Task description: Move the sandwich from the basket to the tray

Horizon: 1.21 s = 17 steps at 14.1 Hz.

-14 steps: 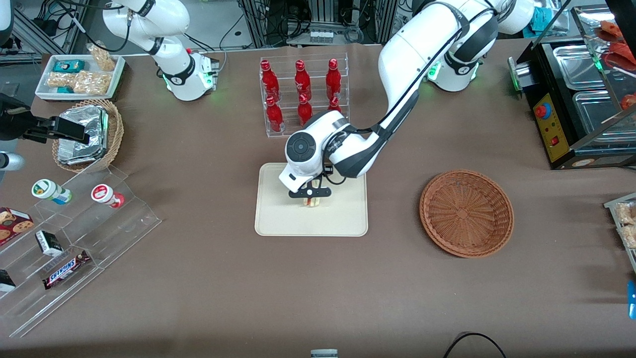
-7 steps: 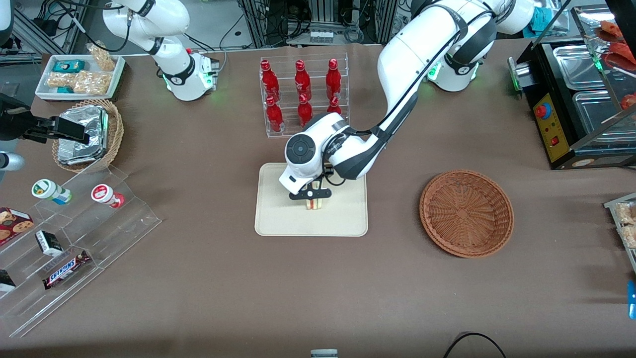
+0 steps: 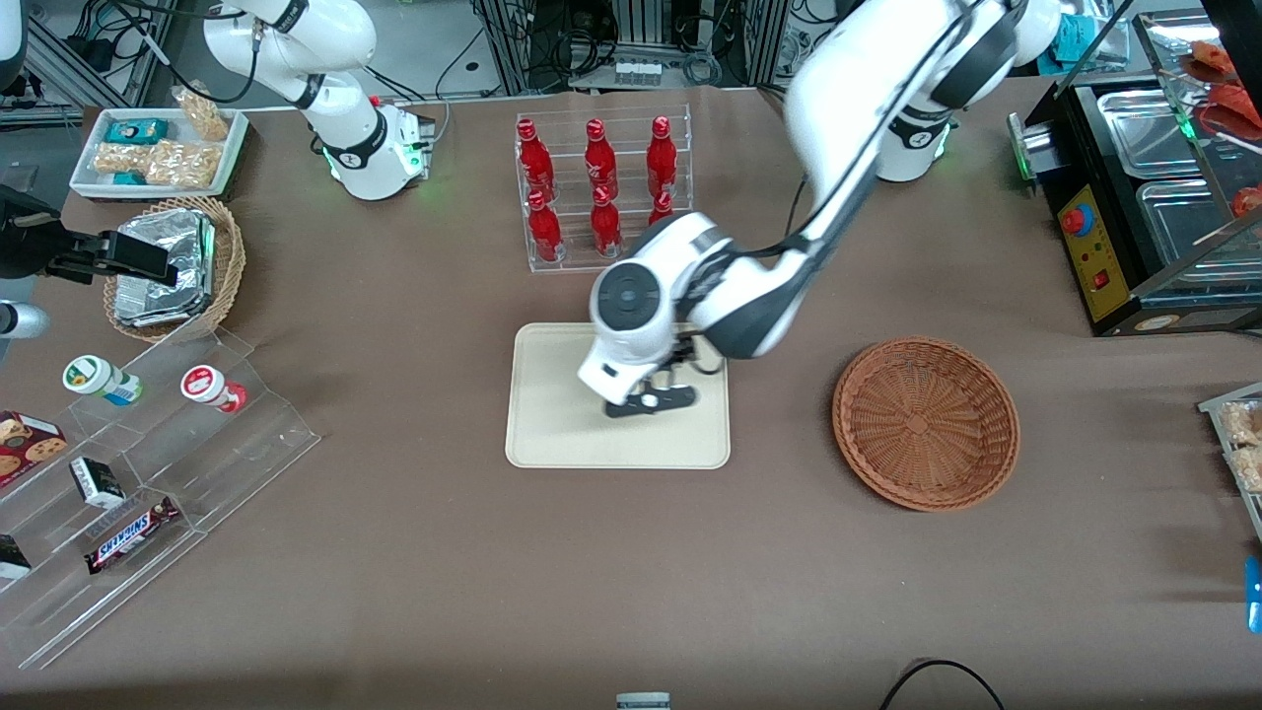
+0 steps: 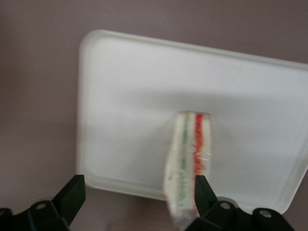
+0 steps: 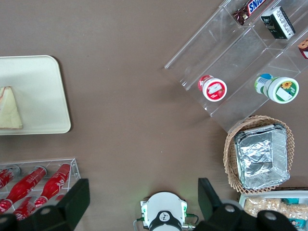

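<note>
You can read only one piece of text for certain: "SNICKERS" on the brown candy bar (image 3: 131,533) lying on the clear acrylic step shelf (image 3: 148,493) toward the parked arm's end of the table. The red bottles (image 3: 592,187) carry red labels, but those are too small to read.

The gripper (image 3: 651,401) hangs over the tray (image 3: 552,434).
</note>
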Available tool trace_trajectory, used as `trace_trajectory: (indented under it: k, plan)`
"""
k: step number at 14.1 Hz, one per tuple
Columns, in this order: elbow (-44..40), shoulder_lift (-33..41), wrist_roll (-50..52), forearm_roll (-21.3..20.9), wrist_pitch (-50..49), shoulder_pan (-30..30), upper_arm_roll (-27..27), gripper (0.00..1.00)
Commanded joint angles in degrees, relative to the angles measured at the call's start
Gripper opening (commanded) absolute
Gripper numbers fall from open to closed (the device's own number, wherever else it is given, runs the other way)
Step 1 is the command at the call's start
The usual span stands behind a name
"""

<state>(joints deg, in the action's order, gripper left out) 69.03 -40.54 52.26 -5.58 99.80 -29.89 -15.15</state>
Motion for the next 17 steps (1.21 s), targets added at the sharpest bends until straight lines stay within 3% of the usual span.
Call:
trace_trajectory:
  k: [1, 6, 11, 13, 17]
  plan:
    - [6.7, 11.3, -10.2, 3.9, -7.0, 7.1, -0.3, 1.00]
    - [6.9, 20.7, -28.1, 4.0, -26.8, 20.2, -0.1, 1.00]
    - [7.1, 25.1, -42.7, 2.2, -32.1, 32.7, 0.0, 1.00]
    - [6.8, 25.3, -44.0, 0.5, -32.1, 33.3, 0.0, 1.00]
    - [5.8, 25.3, -43.7, 1.2, -32.0, 33.2, -0.4, 1.00]
